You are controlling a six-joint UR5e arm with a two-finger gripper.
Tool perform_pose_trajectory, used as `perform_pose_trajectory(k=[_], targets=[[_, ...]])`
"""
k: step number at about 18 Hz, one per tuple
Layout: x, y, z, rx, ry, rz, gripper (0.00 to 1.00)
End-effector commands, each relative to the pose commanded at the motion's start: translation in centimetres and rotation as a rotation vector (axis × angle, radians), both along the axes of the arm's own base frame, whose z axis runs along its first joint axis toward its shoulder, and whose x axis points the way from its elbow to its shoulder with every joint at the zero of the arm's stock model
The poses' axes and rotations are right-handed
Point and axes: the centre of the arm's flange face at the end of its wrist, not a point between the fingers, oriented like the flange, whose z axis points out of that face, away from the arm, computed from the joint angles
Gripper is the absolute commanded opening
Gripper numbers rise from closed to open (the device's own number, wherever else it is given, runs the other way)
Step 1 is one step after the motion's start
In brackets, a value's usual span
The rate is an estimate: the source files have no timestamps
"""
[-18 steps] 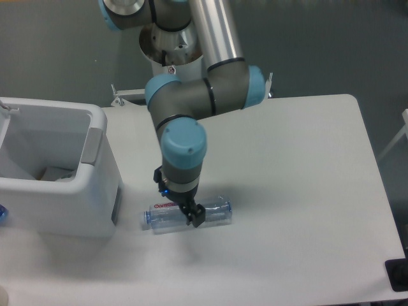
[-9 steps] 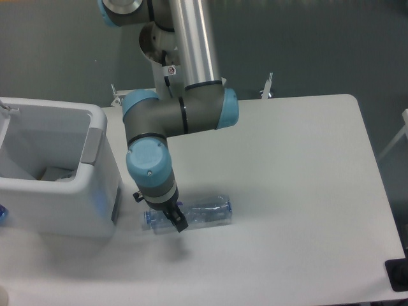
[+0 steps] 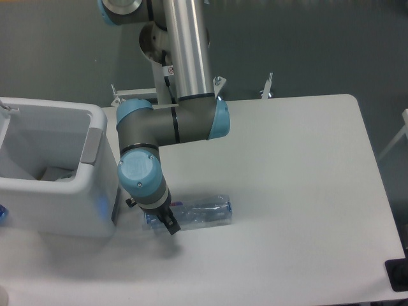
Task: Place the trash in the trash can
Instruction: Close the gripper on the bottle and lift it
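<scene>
We see the jaws (image 3: 167,223) low over the white surface (image 3: 293,191), right at the left end of the clear plastic bottle (image 3: 197,213). The bottle lies on its side and stretches away to the right of the jaws. The jaws are open. The big white trash can (image 3: 54,172) stands just to the left of the jaws. Something pale lies inside it, but we cannot tell what.
</scene>
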Motion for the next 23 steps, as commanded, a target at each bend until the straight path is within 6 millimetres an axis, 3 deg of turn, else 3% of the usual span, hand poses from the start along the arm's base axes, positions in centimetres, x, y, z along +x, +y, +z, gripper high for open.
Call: perform_pose_trajectory(k=[8, 13, 17, 23], targets=[[-0.7, 1.0, -0.7, 0.001, 0.004, 0.026, 0.85], [-0.9, 1.3, -0.6, 0.006, 0.006, 0.037, 0.70], [-1.1, 1.7, -0.2, 0.018, 0.012, 0.055, 0.59], [-3.0, 2.7, 2.1, 0.065, 0.040, 0.088, 0.56]])
